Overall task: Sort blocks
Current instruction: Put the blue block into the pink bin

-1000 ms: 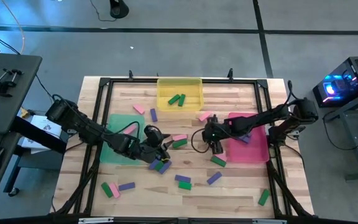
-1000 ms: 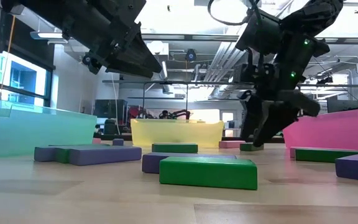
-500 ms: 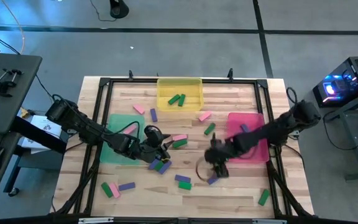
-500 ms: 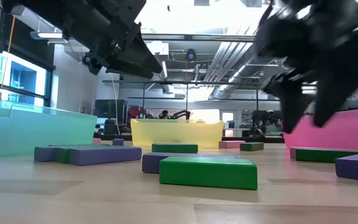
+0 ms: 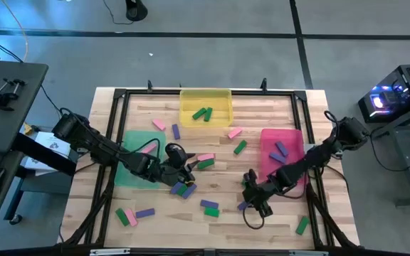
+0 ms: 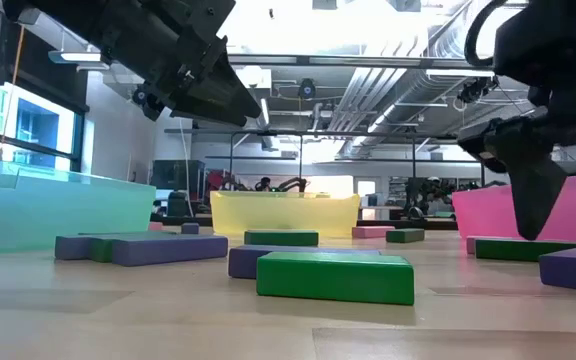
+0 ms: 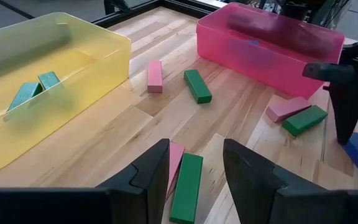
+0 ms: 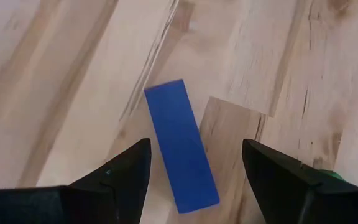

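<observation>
Blue-purple and bar-shaped, the small rigid block [image 8: 181, 145] lies flat on the wooden table [image 5: 276, 220] just beside the pink plastic tray [image 5: 283, 175], directly beneath the right pincer [image 8: 194, 167], whose fingers are spread wide and empty. It looks light, stiff and smooth-faced, so it is probably best pinched across its narrow width near mid-length. The left pincer [image 7: 194, 163] hangs open and empty farther from that tray.

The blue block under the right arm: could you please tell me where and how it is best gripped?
Grip the blue block across its two long sides near mid-length, coming straight down. It lies flat on bare wood, and the right end effector already hangs open astride it, though the bar sits slightly askew, so a small wrist turn may help.
</observation>
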You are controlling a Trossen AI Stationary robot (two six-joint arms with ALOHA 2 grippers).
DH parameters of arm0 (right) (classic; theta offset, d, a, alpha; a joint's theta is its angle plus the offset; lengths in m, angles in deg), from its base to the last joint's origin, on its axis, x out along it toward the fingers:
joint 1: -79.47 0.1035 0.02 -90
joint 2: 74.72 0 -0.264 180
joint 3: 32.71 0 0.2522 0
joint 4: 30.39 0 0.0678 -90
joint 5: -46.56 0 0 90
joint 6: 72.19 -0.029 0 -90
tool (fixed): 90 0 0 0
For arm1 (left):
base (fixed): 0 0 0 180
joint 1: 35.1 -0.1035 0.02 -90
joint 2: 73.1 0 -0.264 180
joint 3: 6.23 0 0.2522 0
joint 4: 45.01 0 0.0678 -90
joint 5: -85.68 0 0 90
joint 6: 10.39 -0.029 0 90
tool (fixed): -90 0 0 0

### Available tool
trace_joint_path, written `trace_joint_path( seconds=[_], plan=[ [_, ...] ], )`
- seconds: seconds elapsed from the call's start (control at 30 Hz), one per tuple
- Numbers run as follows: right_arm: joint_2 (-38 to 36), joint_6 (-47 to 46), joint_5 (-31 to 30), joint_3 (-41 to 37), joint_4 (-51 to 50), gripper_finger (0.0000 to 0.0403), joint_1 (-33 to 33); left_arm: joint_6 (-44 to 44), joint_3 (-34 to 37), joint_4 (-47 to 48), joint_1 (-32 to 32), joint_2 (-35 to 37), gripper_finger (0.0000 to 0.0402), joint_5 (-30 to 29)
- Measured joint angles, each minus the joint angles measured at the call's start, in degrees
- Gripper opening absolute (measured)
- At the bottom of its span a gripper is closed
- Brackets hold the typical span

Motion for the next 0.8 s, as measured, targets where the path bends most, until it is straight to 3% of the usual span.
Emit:
trace_joint_path(
  seconds=[0.17, 0.5, 0.67, 0.8],
  plan=[
    [0.0, 2.5, 0.4, -2.1, 1.1, 0.0214, 0.0, -0.2, 0.0, 0.0, 0.0, 0.0, 0.0137, 0.0],
    [0.0, -1.0, 0.6, -7.4, 11.0, 0.0086, 0.0, -0.4, 0.0, 0.0, 0.0, 0.0, 0.0137, 0.0],
    [-0.7, -1.6, -4.8, -2.2, 10.5, 0.0071, 1.2, -0.4, 0.0, 0.0, 0.0, 0.0, 0.0137, 0.0],
    [-4.4, -3.3, -19.1, 3.2, -0.9, 0.0071, 3.5, -0.4, 0.0, 0.0, 0.0, 0.0, 0.0137, 0.0]
  ],
)
